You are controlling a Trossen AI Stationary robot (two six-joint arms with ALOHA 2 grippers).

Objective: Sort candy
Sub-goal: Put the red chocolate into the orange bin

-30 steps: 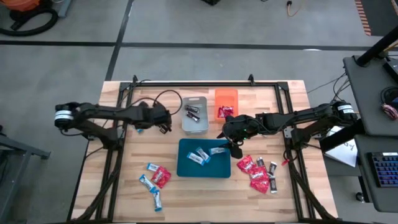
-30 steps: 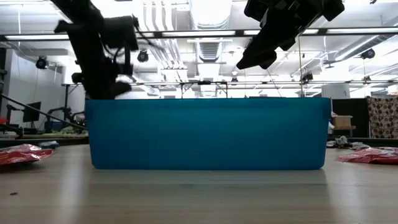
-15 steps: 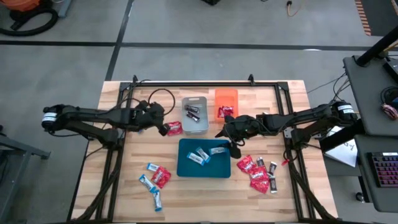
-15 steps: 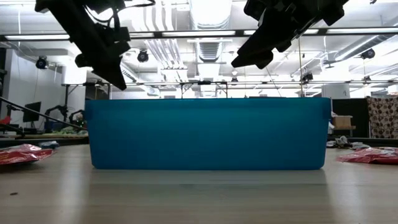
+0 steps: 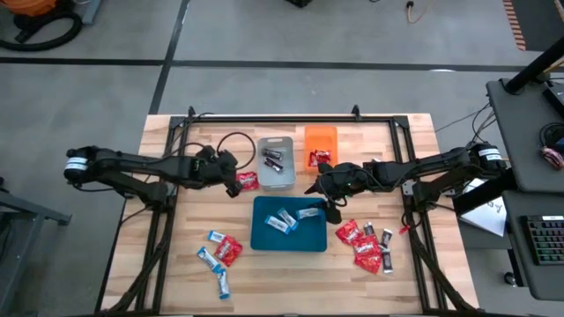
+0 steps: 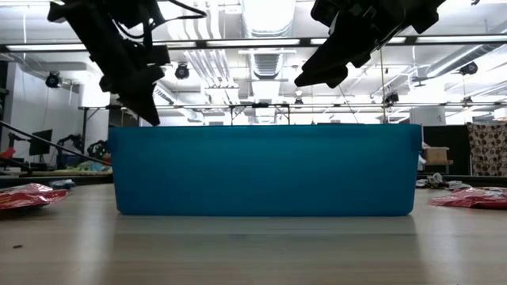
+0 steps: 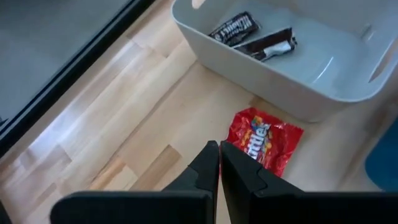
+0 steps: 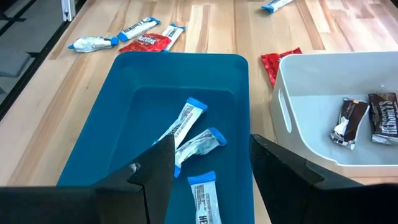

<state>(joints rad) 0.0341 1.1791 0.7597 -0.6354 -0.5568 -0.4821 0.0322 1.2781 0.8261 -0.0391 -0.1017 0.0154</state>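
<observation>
Red shiny candy packet (image 7: 265,140) lying on the wooden table just beside the grey plastic tray (image 7: 323,93), left fingers (image 7: 219,163) pressed together above it, right fingers (image 8: 205,165) spread over the blue tray (image 8: 112,124); next, probably: open, descend, pinch.

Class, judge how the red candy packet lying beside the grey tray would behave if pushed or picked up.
The red candy packet looks crinkled, so probably floppy. It lies flat on the wooden table, so it would likely slide, not roll. Being small beside the grey tray, it is probably light.
</observation>
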